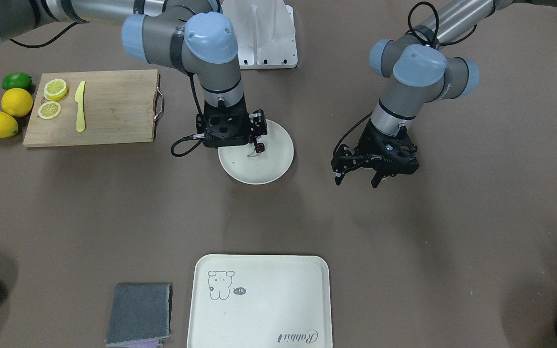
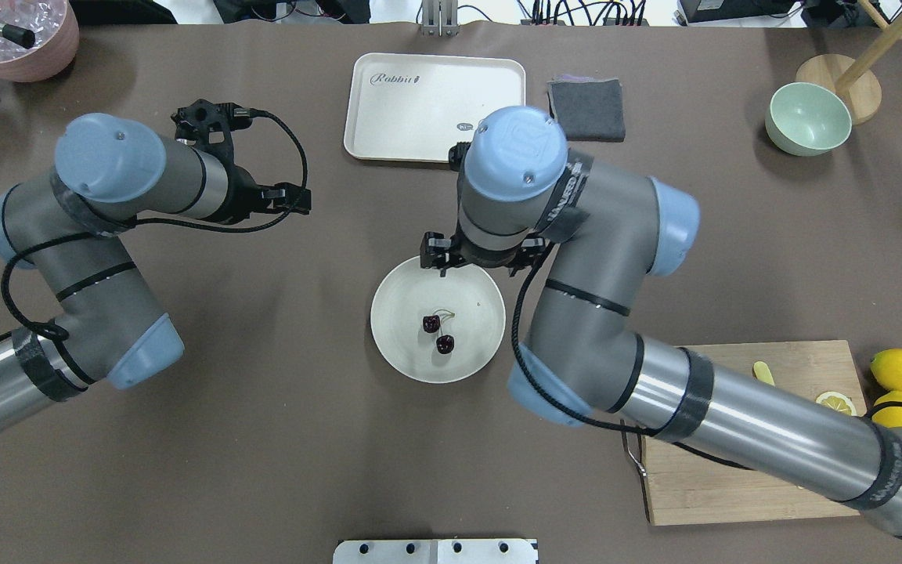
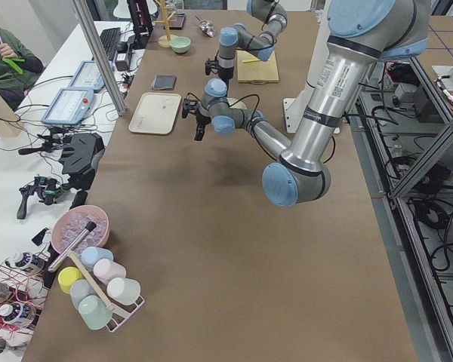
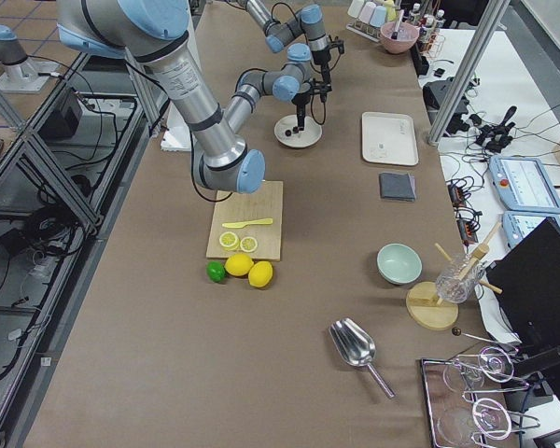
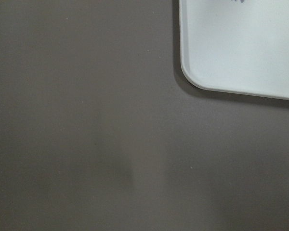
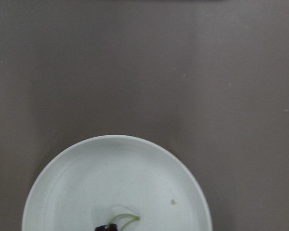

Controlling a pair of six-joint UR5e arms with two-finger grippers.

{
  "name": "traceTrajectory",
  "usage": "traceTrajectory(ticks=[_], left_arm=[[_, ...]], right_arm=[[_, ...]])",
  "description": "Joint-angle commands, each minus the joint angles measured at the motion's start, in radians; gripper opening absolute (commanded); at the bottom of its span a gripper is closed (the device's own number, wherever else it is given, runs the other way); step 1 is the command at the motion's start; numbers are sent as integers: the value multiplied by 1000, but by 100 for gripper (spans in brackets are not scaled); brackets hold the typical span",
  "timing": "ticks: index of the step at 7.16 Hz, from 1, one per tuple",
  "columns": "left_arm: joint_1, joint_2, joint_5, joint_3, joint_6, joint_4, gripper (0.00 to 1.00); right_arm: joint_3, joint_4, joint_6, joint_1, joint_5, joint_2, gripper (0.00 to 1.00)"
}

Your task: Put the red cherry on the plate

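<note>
Front view: red cherry (image 1: 259, 148), a tiny glossy maroon pair on green stems, lies in round cream plate (image 1: 269, 170) beside right gripper (image 1: 234, 130), jaws unreadable. Left gripper (image 1: 357, 180) spread, empty.
Overhead: likely light, slick, rolls; pinch the stems.
Side view: matte brown surface (image 3: 211, 249); cluttered white bench (image 3: 7, 188) alongside.

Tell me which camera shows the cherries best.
Overhead exterior: the red cherry pair lies clear on the plate. Front-facing half hides them behind the right gripper; right wrist catches only stems; side views, specks at most.
</note>
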Motion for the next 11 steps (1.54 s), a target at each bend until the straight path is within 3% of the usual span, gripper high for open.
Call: traceTrajectory(ticks=[1,4,6,8,10,11], left_arm=[[-98,35,-152,-3,126,19,98],[-274,134,-245,-23,367,19,98],[-462,221,-380,-14,616,44,98],[-605,359,-432,-9,851,52,98],[-795,435,-476,-3,1076,163,98],[-871,437,-482,-6,1144,278,98]], right_arm=[[165,-124,-308,244,133,-195,100],[187,-121,-823,605,269,-493,100],[94,-117,-1097,809,351,-614,100],[59,-118,-1261,946,371,-705,100],[37,-115,-1355,1006,371,-766,100],[29,-115,-1349,1006,369,-768,100]])
